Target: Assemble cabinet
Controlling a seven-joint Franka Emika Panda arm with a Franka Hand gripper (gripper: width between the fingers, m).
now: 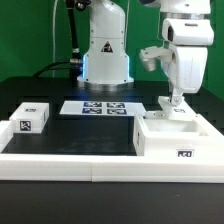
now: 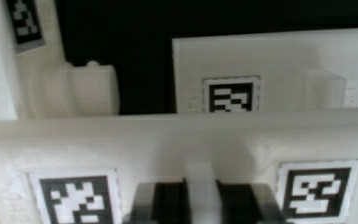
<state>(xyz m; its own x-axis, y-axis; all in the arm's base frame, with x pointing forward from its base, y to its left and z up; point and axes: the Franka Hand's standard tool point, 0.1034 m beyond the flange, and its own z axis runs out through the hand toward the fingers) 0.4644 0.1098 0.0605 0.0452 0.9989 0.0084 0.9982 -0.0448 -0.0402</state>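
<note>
Hanging over boxy white plastic cabinet | hand: closed; square black-white tags

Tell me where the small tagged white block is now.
In the exterior view, the small white block lies on the black table at that view's left, beside the marker board, apart from the cabinet body.
</note>
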